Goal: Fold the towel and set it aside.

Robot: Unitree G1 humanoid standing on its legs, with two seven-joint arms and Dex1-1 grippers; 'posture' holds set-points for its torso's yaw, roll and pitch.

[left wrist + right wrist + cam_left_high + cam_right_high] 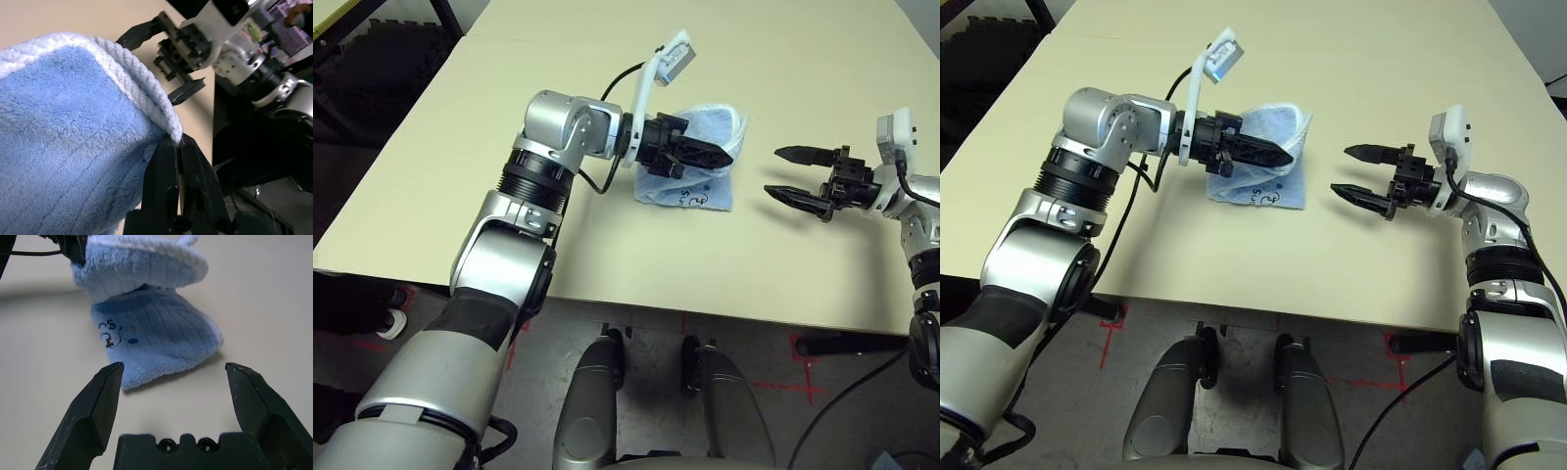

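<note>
The small light blue terry-cloth towel (700, 157) with whitish stitched edging is pinched at one edge by the left jaws (713, 153), which are pressed together on it, so that its upper layer is held raised and curled over the lower layer lying flat on the cream surface (509, 147). The right jaws (795, 173) are spread wide and empty, level with the cloth and well apart from it, pointing toward its free edge (the logo side faces the robot's body). The fold is judged half made, and the left arm is the nearer.
</note>
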